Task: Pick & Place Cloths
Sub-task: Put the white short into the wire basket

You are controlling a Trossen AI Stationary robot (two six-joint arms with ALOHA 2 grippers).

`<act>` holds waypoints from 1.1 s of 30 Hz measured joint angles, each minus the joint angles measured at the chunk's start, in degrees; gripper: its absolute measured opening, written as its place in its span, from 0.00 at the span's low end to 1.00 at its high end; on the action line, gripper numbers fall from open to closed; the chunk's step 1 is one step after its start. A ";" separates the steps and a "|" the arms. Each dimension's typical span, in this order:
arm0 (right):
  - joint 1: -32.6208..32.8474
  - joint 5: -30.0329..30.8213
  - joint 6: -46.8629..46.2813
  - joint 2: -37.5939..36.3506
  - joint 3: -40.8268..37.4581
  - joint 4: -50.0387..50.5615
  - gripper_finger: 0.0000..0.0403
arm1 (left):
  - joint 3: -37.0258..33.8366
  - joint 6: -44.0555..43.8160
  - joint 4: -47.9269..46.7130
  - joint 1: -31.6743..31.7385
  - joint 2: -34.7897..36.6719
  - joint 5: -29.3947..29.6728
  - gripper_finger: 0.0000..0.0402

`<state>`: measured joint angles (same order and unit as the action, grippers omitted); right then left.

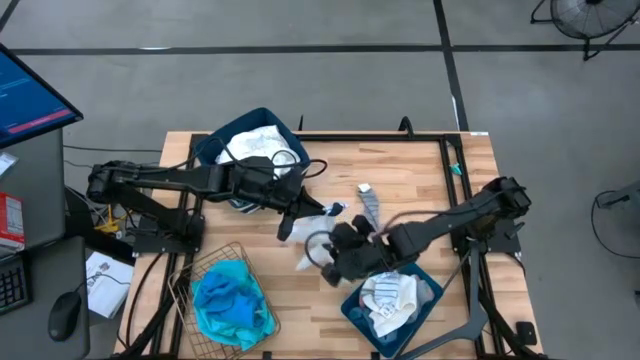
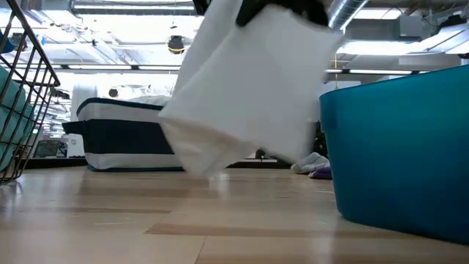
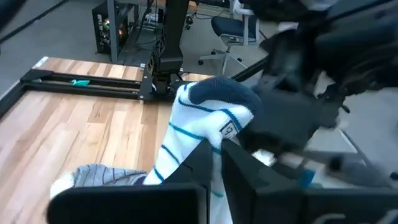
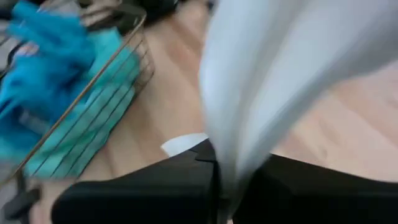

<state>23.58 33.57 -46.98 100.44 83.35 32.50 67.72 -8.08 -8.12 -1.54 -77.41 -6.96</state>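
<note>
My left gripper [image 1: 298, 218] [image 3: 214, 171] is over the table's middle, shut on a white sock with thin blue stripes and a dark toe [image 3: 199, 118] [image 1: 326, 211]. My right gripper [image 1: 328, 262] [image 4: 217, 186] is just nearer, shut on a white cloth [image 2: 249, 88] [image 4: 273, 74] [image 1: 304, 256]. A grey striped sock [image 1: 369, 205] [image 3: 106, 177] lies flat on the table. The turquoise garment [image 1: 230, 300] [image 4: 56, 93] fills the wire basket. More white cloths lie in both bins. My left gripper pinches the striped sock between its two fingers at its leg part [image 3: 208, 146]. The dark toe end stands out beyond the fingertips, clear of the table. My right gripper pinches the white cloth at a gathered upper part [image 4: 227, 168] between its two fingers. The cloth hangs slack below, its lower edge [image 2: 209, 165] just clear of the table; how many layers are caught cannot be told.
A wire mesh basket [image 1: 190, 275] stands at the near left. One dark blue bin [image 1: 205, 148] sits at the far left and another blue bin [image 1: 355, 318] [image 2: 396, 154] at the near right, right beside my right gripper. Both grippers are close together.
</note>
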 joint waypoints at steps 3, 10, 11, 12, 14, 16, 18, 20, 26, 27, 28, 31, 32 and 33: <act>2.52 -0.35 -4.01 0.00 3.29 7.35 0.01 | 0.00 2.10 -0.22 0.00 0.00 0.00 0.10; 7.87 1.34 -13.96 -0.04 13.67 24.55 0.00 | 0.00 4.80 -2.43 0.02 0.00 0.40 0.31; 8.68 1.78 -15.04 -0.04 15.38 26.81 0.00 | 0.00 4.87 -2.69 0.02 0.00 1.18 0.33; 9.46 2.32 -16.09 -0.04 17.11 29.04 0.00 | 0.00 4.86 -2.97 0.01 0.00 2.22 0.35; 10.93 2.79 -18.17 -0.04 20.50 33.13 0.00 | 0.00 4.86 -3.45 0.02 0.00 4.30 0.38; 12.54 2.93 -20.82 -0.09 23.53 37.94 0.00 | 0.00 4.87 -3.49 0.02 0.00 5.99 0.39; 14.27 2.95 -24.52 -0.11 25.86 43.66 0.00 | 0.00 4.88 -3.49 0.02 0.02 7.07 0.39; 16.32 2.82 -29.01 -0.11 27.33 49.19 0.00 | 0.00 4.86 -3.52 0.02 0.00 7.28 0.38; 22.97 1.00 -39.45 -0.24 27.86 57.51 0.00 | 0.00 4.86 -3.62 0.02 0.02 7.47 0.36; 24.10 0.61 -41.13 -0.26 27.67 57.69 0.00 | 0.00 4.86 -3.68 0.02 0.02 7.46 0.35; 25.09 0.12 -42.85 -0.26 27.69 57.51 0.00 | 0.00 4.86 -3.71 0.02 0.02 7.46 0.35; 25.96 -3.49 -46.55 -0.14 26.45 57.50 0.00 | 0.00 4.84 -3.72 0.02 0.02 7.46 0.34; 26.39 -5.15 -47.83 -0.01 25.32 57.54 0.00 | 0.00 4.85 -3.74 0.02 0.02 7.45 0.34; 26.49 -6.94 -48.91 0.10 24.06 57.52 0.00 | 0.00 4.85 -3.74 0.02 0.00 7.44 0.34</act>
<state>50.07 26.63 -95.89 100.54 107.41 90.02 67.72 -3.23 -11.86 -1.52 -77.40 0.48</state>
